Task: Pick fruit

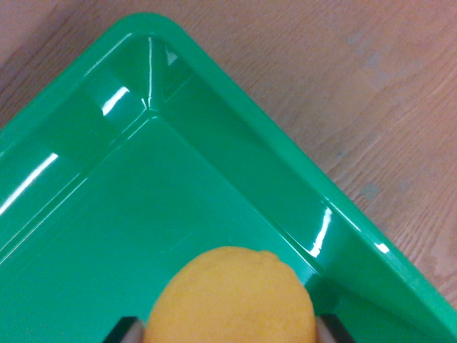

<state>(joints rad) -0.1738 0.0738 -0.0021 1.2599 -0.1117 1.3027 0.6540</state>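
Lemon sits between gripper fingertips, low in frame, on or above green bin floor near its corner. Fingers flank fruit, apparently clamped on it, contact partly hidden. Keep squeeze gentle, lift straight, clear bin wall before wooden table.

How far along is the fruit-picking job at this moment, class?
Done: the hand is closed on the yellow fruit, with a dark finger at each side. In hand: the fruit sits over the green bin near one corner. Left: whether it is lifted or resting cannot be told, and it is not yet released.
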